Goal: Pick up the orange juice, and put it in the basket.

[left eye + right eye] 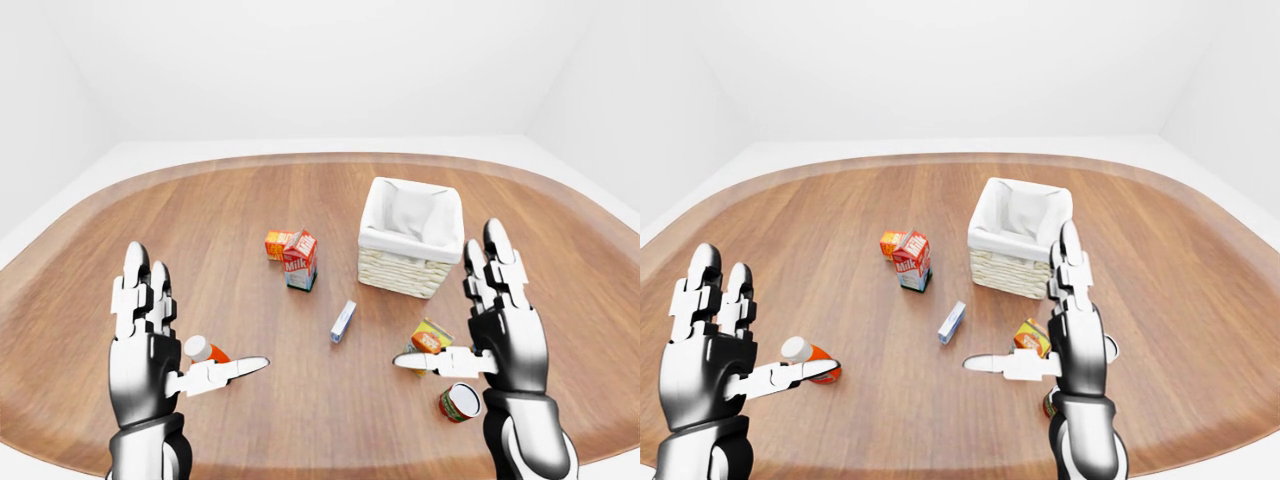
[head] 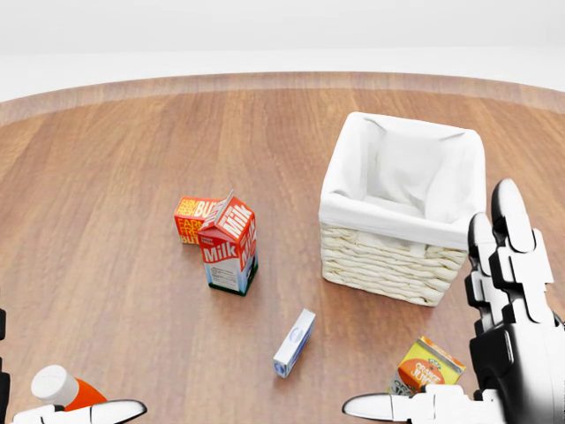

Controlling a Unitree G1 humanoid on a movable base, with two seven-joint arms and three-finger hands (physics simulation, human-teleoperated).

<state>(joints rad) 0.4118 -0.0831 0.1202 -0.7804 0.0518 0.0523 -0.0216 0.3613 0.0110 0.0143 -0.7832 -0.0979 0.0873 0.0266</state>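
Both my hands, left hand [image 1: 150, 345] and right hand [image 1: 500, 325], hover spread above the wooden worktop [image 1: 200, 220], the orange juice carton [image 2: 425, 364] beside my right thumb.

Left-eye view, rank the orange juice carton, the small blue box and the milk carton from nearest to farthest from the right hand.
From the right hand:
1. Orange juice carton, just left of the hand, beside its thumb.
2. Small blue box, further left, mid-table.
3. Milk carton, up and left, beside the basket.
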